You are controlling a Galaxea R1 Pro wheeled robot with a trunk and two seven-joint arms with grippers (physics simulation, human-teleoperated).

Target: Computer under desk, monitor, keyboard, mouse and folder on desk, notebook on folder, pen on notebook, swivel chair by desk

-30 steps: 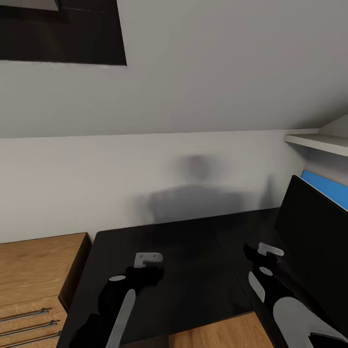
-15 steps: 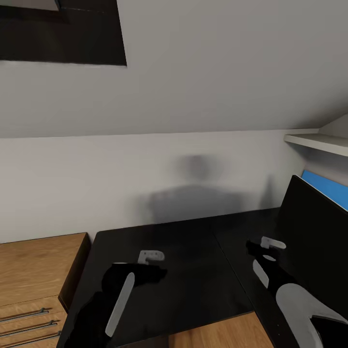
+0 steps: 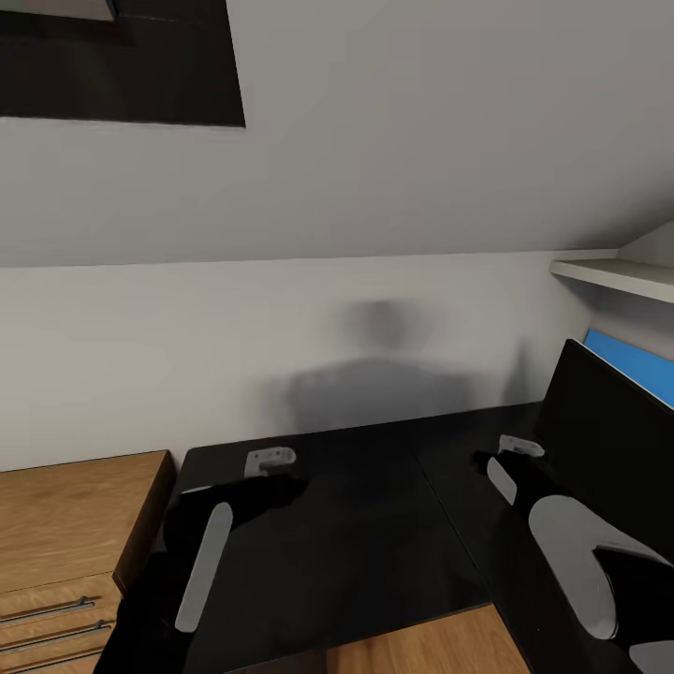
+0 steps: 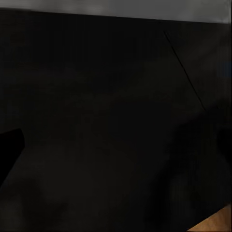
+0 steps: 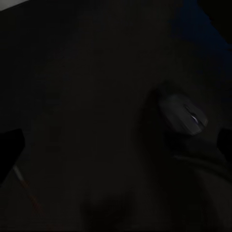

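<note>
The desk (image 3: 356, 524) has a glossy black top that spreads below both arms. At its right end stands the monitor (image 3: 608, 440), a black slab seen at an angle. My left gripper (image 3: 271, 465) hovers over the desk's left half, open and holding nothing. In the left wrist view one dark finger (image 4: 9, 145) sits at the frame's edge over bare desk (image 4: 106, 106). My right gripper (image 3: 513, 451) hovers close beside the monitor, also open. In the right wrist view the small rounded mouse (image 5: 183, 113) lies on the dark desk, ahead of the fingers (image 5: 9, 145) and apart from them.
A low light-wood cabinet (image 3: 75, 524) with drawer handles adjoins the desk's left end. The sloped ceiling and white wall close in behind the desk. A white shelf (image 3: 618, 276) and blue wall panel (image 3: 641, 365) sit behind the monitor. Wood floor (image 3: 421, 646) shows at the desk's near edge.
Both arms have reached farther out over the desk. The left gripper went away from me and slightly left; the right gripper went forward along the monitor. The camera has not moved.
</note>
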